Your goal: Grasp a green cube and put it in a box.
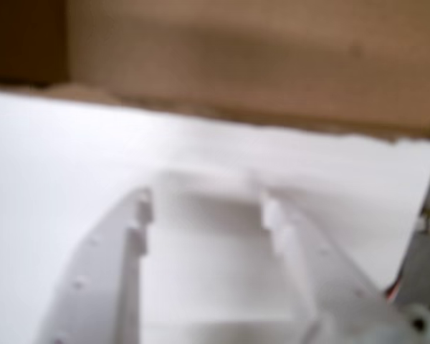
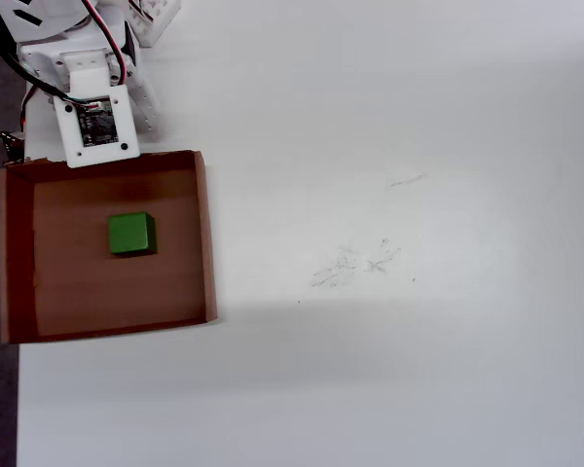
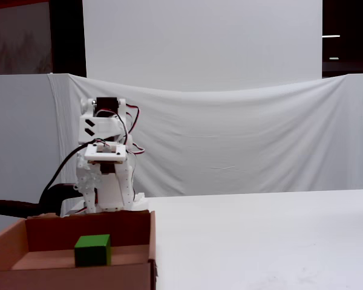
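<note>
Cube in box, my jaws empty.

Overhead view, left to right: box [image 2: 202,233] at the table's left edge, green cube [image 2: 131,234] resting on its floor near the middle, clear of every wall; bare white table [image 2: 399,146] beyond, faint scuffs [image 2: 355,261] mid-surface. My gripper [image 1: 204,204] is spread wide, holding nothing, over white tabletop just short of the box wall.

The white table [image 2: 389,146] carries the box [image 2: 205,233] and the arm's base [image 3: 106,202].
</note>
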Available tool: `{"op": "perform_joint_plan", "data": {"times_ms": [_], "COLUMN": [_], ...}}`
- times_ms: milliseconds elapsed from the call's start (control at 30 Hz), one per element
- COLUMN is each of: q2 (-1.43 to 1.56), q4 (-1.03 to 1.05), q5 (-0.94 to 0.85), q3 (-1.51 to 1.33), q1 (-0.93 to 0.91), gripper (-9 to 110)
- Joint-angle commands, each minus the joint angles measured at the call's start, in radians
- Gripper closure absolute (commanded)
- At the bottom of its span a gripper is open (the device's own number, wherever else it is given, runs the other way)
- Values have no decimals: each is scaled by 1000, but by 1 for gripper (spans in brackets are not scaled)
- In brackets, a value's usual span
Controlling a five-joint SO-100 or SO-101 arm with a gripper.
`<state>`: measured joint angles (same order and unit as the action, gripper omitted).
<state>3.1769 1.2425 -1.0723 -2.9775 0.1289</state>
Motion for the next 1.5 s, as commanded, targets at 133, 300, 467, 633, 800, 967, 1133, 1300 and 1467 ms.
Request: {"op": "perform_joint_plan", "data": {"times_ms": [133, 300, 467, 633, 800, 967, 1133, 1300, 1467], "q2": [6, 6, 6, 6, 6, 6, 6, 6, 6], "q4": [-2, -2, -2, -2, -2, -2, -2, -3, -3], "q5": [3, 6, 8, 9, 11, 14, 15, 18, 21], "q3": [5, 5, 5, 5, 5, 5, 5, 5, 5], "q1": [-3, -3, -3, -3, -3, -3, -3, -3, -3], "gripper": [80, 80, 80, 80, 80, 80, 80, 80, 80]}}
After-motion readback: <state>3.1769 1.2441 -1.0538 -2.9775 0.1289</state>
